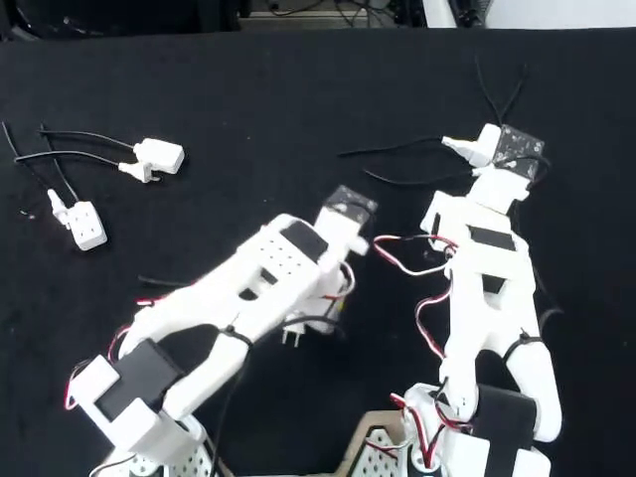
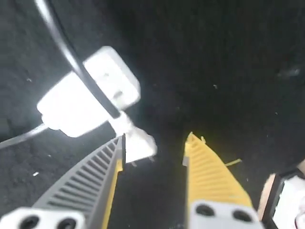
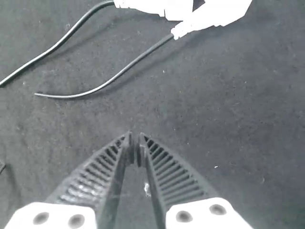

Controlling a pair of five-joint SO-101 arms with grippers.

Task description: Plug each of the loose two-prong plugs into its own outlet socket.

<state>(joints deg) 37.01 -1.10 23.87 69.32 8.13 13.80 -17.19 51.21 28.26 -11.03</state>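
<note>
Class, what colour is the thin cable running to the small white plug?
The thin cable is black, clearest in the left wrist view.

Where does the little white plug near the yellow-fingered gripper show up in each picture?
High view: plug under the left arm, prongs toward the front edge.
Left wrist view: plug between the left gripper's open fingers, beside a white socket.
Right wrist view: a different socket and cable.
Shared landmark: the black table.
</note>
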